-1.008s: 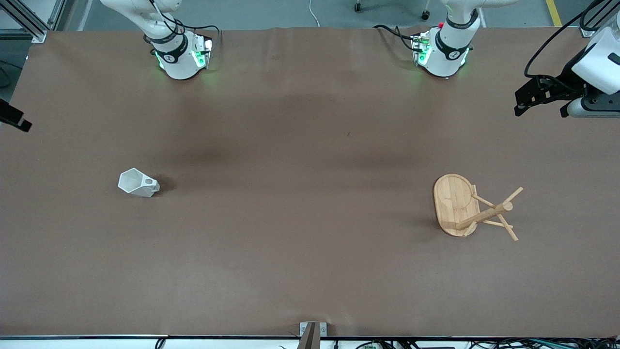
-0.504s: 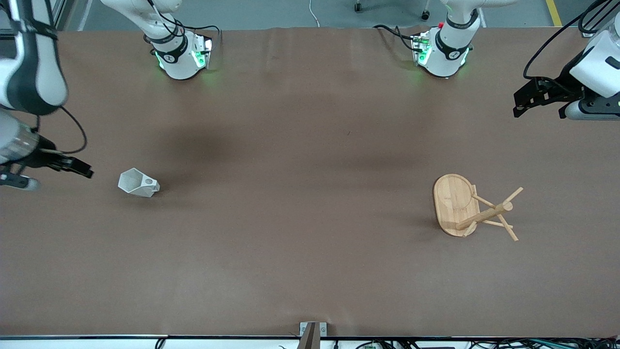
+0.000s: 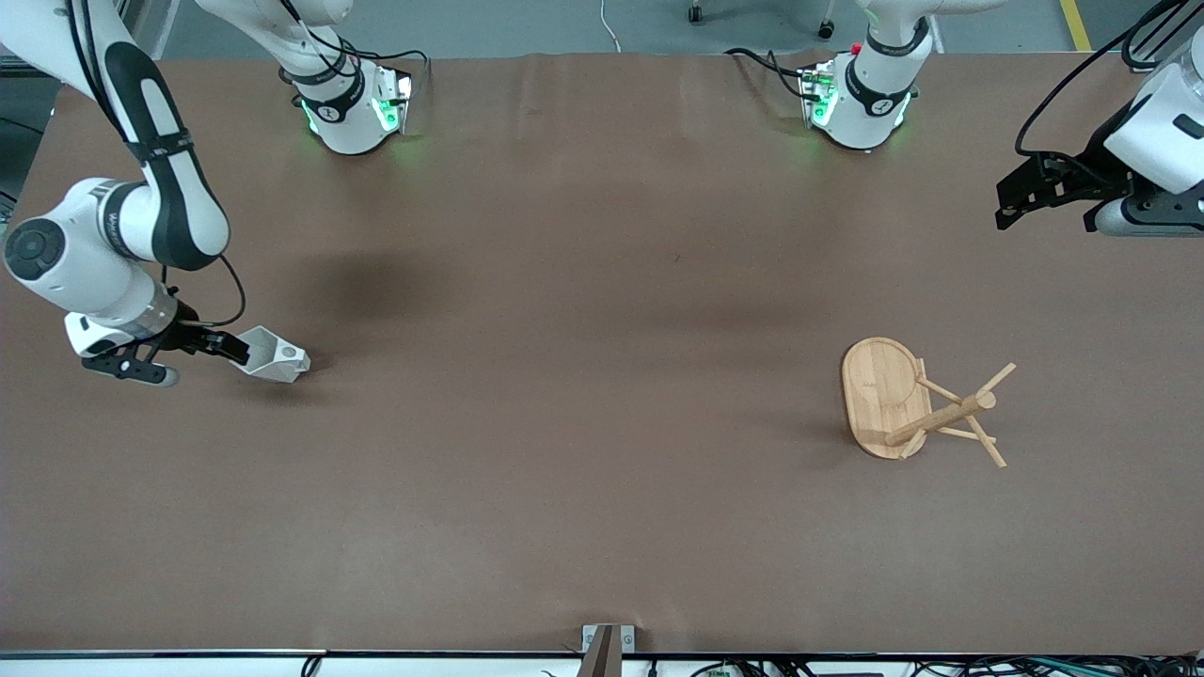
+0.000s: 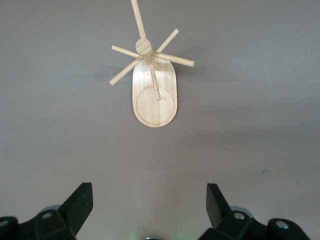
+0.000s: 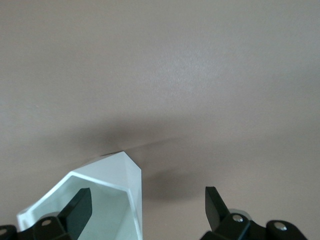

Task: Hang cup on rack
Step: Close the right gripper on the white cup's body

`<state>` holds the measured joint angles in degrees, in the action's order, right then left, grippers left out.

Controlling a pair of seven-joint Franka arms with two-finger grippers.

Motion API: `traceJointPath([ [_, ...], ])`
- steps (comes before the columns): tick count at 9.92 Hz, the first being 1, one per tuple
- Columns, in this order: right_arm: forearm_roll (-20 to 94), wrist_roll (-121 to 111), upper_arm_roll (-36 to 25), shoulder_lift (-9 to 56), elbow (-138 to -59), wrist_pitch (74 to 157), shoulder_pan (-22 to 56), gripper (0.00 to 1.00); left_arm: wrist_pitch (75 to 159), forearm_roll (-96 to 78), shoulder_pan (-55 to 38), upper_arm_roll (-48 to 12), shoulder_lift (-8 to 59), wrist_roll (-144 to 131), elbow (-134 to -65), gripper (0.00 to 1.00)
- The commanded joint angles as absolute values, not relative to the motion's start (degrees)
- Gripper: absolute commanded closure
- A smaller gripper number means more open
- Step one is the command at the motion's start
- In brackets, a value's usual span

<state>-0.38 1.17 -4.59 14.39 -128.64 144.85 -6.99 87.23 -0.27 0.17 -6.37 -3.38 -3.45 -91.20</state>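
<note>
At the nine o'clock edge of the front view, toward the right arm's end of the table, the white faceted cup (image 3: 271, 356) stands upright on the brown table (image 3: 583, 376), with its polygonal mouth turned up to the right gripper (image 3: 226, 348). This gripper is low at the rim with its fingers spread apart and holds nothing; in the right wrist view one finger (image 5: 77, 210) seems to reach into the mouth of the cup (image 5: 100, 195) and the other stays outside the wall, but I cannot tell if they touch it. The blocky handle (image 3: 293, 355) with its round hole points to three o'clock, away from the gripper. I judge the cup light, stiff and smooth, maybe a little slippery, so pinching the rim wall is a good hold and leaves the handle hole free for a peg. Well apart, at about four o'clock, toward the left arm's end, the bamboo mug rack (image 3: 894, 400) stands upright on its oval base. At two o'clock the left gripper (image 3: 1021, 193) waits over the table edge, fingers open and empty.
</note>
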Motion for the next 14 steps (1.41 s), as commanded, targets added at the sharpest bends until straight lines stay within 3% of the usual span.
traceJointPath([
  [1, -1.14, 0.62, -3.87, 14.67, -129.55, 145.81, -7.91, 0.06, 86.31, 0.0, 0.0, -6.33, -2.2, -3.43, -91.23, 0.0],
  [3, -0.88, 0.62, -3.69, 15.55, -130.25, 146.16, -7.91, 0.33, 86.31, 0.0, 0.0, -6.33, -2.2, -3.43, -91.32, 0.0],
  [4, -0.53, 0.62, -3.6, 16.25, -130.25, 146.25, -7.74, 0.52, 86.31, -0.09, 0.0, -6.33, -2.2, -3.43, -91.23, 0.0],
  [6, -0.44, 0.79, -3.6, 16.35, -129.99, 146.25, -8.0, 0.99, 86.31, -0.09, 0.0, -6.33, -2.2, -3.43, -91.23, 0.0],
  [9, -0.44, -1.21, -3.52, 15.91, -128.41, 143.98, -7.65, 1.0, 86.31, -0.26, -0.09, -6.33, -2.2, -3.43, -91.23, 0.0],
  [12, -0.44, -6.93, -2.29, 13.8, -117.91, 127.69, -4.76, 0.99, 86.31, -0.35, -0.09, -6.33, -2.2, -3.25, -91.32, 0.0],
  [14, 9.33, -7.99, -1.93, 13.36, -111.72, 119.29, -0.98, 0.99, 86.31, -0.61, -0.35, -6.5, -2.2, -3.25, -91.32, 0.0],
])
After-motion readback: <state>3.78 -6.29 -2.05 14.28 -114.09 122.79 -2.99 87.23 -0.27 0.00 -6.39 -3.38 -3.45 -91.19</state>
